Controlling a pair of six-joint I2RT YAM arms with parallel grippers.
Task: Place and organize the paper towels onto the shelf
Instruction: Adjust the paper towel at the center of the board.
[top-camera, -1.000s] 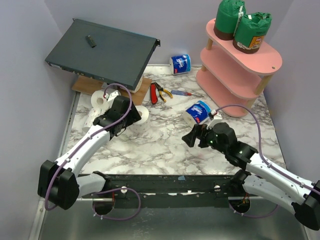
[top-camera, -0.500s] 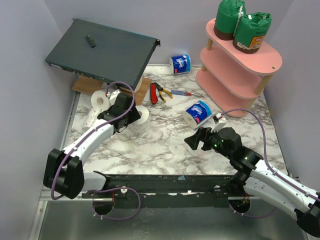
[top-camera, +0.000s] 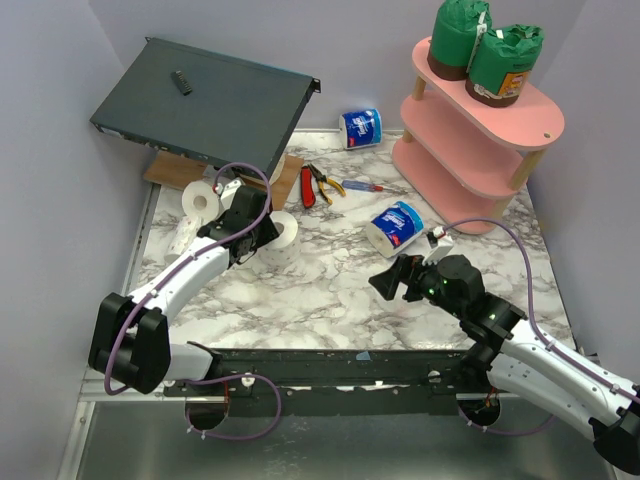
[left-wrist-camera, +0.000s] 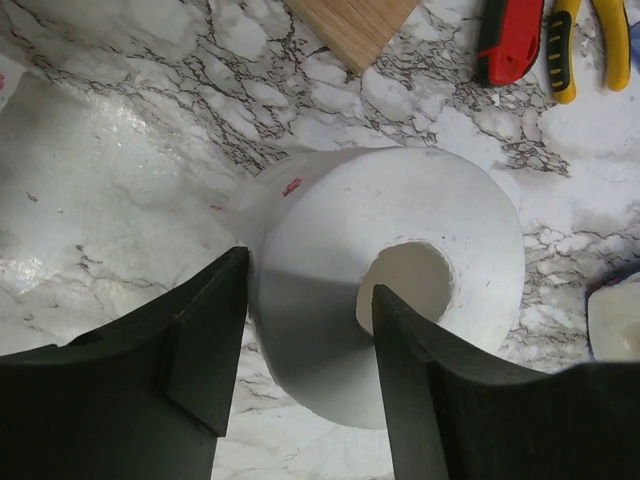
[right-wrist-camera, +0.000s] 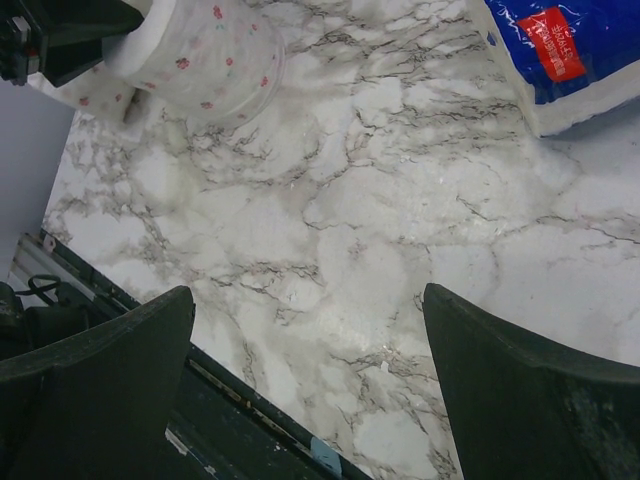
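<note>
Narrowed since a second ago, the left gripper (left-wrist-camera: 308, 285) straddles the wall of the white roll (left-wrist-camera: 400, 215) on the marble tabletop (top-camera: 330, 290), one finger at its core, whether it pinches yet I can't tell; it looks soft, light and crushable, so that wall suits, while the right gripper (right-wrist-camera: 308, 292) gapes empty near the blue-wrapped roll (top-camera: 394, 226).

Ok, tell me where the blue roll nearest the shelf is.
In the top view the blue roll lies on the table, right of centre, just left of the pink shelf and beyond the right gripper.
</note>
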